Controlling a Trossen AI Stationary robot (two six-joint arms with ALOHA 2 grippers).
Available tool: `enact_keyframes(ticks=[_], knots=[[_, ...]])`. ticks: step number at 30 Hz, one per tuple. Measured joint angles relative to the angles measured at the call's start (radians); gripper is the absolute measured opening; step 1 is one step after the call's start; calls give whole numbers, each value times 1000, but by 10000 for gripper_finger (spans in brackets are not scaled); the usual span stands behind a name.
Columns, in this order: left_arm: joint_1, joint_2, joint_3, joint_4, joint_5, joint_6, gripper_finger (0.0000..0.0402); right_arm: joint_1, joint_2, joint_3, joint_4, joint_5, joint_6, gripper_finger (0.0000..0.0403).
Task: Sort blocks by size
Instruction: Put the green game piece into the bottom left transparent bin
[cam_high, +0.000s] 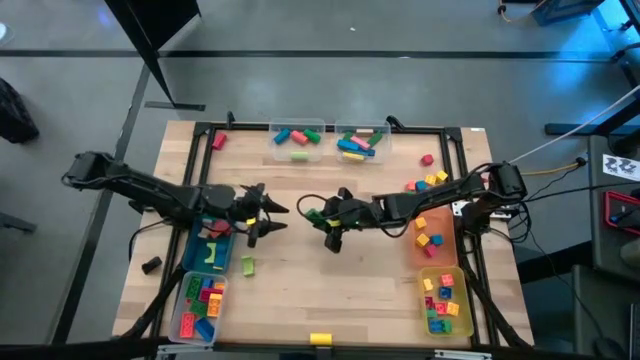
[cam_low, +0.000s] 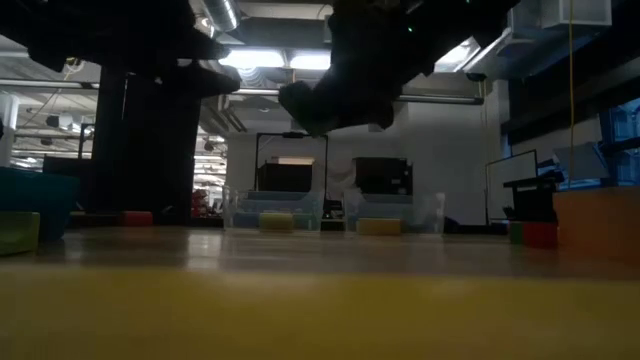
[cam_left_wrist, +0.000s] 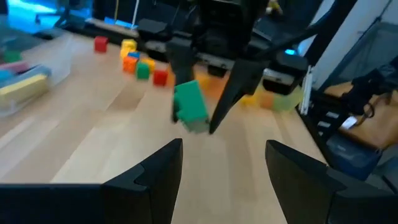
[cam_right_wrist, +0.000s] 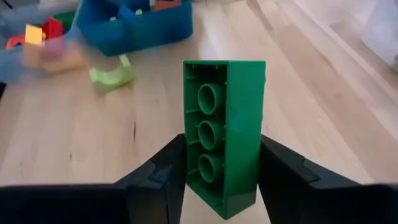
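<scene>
Right hand (cam_right_wrist: 221, 171), reaching toward mid-counter (cam_high: 330, 290), is clamped on a green block (cam_right_wrist: 224, 134) held above the wood; the block's long axis runs straight out from the fingers, hollow underside showing in the right wrist view only. Left hand (cam_high: 268, 214) hovers opposite, fingers apart.

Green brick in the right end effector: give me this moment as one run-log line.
right end effector: shut on green brick, above mid-table | left end effector: open, empty, facing it | blue bin: beside left arm

Green block (cam_right_wrist: 225, 134); blue bin (cam_right_wrist: 134, 28); apparently light-green piece (cam_right_wrist: 113, 73).
</scene>
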Motion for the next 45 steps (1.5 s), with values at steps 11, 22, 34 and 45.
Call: enact_keyframes(ticks=[11,22,34,45], knots=[[-4,231,3,300,-90,-9,213,0,0,0,25,-10,-2,164],[-4,332,57,344,-177,-46,213,-1,-1,0,98,9,0,165],[-2,335,83,380,-185,-20,213,-1,-2,1,142,9,0,165],[-2,335,129,388,-189,24,213,-1,9,1,196,28,0,166]])
